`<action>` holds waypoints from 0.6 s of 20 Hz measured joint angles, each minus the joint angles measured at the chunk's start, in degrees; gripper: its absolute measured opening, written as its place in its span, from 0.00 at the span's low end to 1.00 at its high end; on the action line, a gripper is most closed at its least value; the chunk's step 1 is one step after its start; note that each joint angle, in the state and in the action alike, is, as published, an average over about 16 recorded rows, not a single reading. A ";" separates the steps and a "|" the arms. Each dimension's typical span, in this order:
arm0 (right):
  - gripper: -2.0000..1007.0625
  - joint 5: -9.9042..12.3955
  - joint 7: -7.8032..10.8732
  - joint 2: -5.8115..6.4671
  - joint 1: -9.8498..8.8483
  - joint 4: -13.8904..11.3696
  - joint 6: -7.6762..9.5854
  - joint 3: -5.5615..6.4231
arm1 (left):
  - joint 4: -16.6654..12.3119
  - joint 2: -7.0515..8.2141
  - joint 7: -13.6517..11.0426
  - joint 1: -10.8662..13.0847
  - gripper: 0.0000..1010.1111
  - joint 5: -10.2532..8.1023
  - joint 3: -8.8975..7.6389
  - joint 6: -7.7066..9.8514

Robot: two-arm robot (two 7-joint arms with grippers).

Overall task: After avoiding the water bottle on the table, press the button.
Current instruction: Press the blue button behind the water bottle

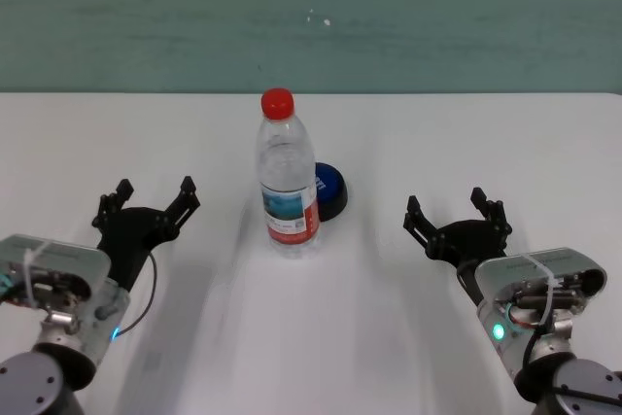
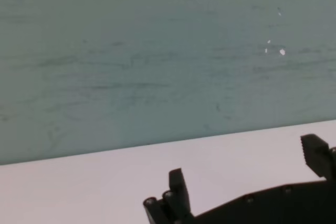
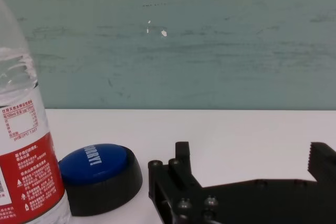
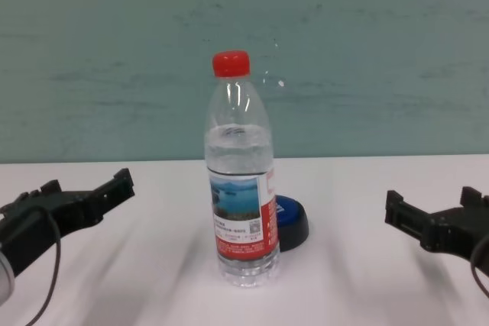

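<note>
The water bottle [image 1: 288, 182] is stood upright mid-table [image 1: 466, 133], the blue button [image 1: 330, 190] apparently touching behind it. The left gripper [image 1: 154, 195] and right gripper [image 1: 453, 209] are held spread apart, empty, either side.

Bottle mid-table, button behind.
Water bottle [image 1: 287, 178] upright on table [image 1: 486, 143]; button [image 1: 328, 190] just behind, slightly right; grippers flanking, well apart.

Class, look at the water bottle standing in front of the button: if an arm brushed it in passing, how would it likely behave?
The water bottle is tall on a narrow base, so a knock near its red cap would probably tip it. It looks nearly full, which likely steadies it against light touches. Its round body would probably roll on the smooth table once down.
</note>
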 joint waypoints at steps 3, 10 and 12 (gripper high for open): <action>1.00 0.00 0.00 0.00 0.00 0.00 0.00 0.00 | -0.40 -0.10 -0.67 0.53 1.00 0.01 -0.45 -0.05; 1.00 0.00 0.00 0.00 0.00 0.00 0.00 0.00 | -1.89 -0.25 -2.77 2.43 1.00 0.19 -1.92 -0.41; 1.00 0.00 0.00 0.00 0.00 0.00 0.00 0.00 | -2.38 -0.20 -3.43 3.08 1.00 0.25 -2.38 -0.60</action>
